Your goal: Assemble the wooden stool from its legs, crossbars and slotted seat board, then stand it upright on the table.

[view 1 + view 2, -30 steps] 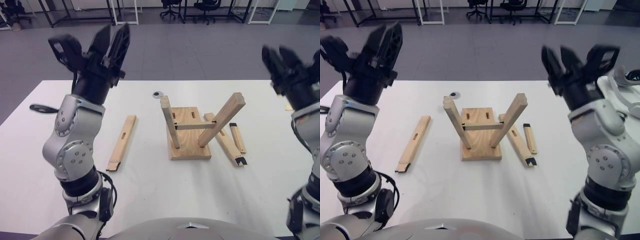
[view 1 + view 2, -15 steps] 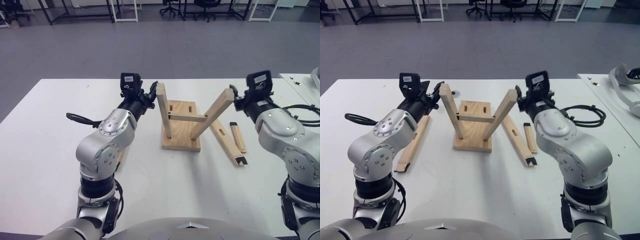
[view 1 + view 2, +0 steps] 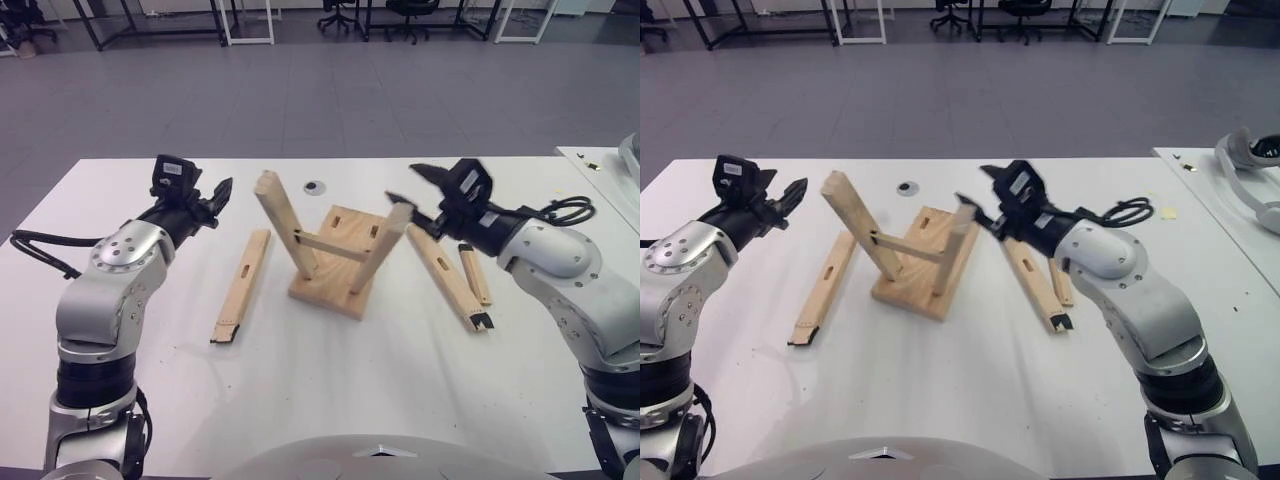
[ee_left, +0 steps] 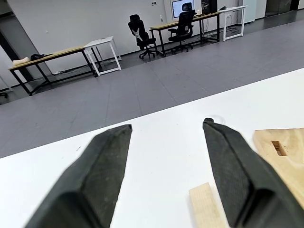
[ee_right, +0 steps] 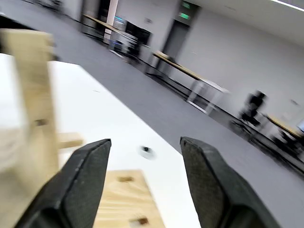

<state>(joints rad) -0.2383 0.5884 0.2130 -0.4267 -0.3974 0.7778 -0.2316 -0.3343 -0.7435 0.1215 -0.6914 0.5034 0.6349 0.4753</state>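
Observation:
The slotted seat board (image 3: 328, 292) lies flat and skewed at the table's middle. Two legs stand up from it, the left leg (image 3: 285, 225) and the right leg (image 3: 382, 250), joined by a crossbar (image 3: 330, 246). My left gripper (image 3: 210, 200) is open, a short way left of the left leg's top. My right gripper (image 3: 412, 185) is open just above and beside the right leg's top, with nothing between its fingers (image 5: 80, 185). A loose leg (image 3: 243, 283) lies left of the board. Another loose leg (image 3: 447, 278) and a short crossbar (image 3: 474, 273) lie to its right.
A small round whitish disc with a black centre (image 3: 316, 187) sits on the table behind the stool. Black cables loop from my two arms. A white headset (image 3: 1252, 160) rests on the neighbouring table to the right.
The half-built stool has slid left and turned on the table. My left gripper has drawn back to the left, away from the left leg. My right gripper has followed the right leg leftward.

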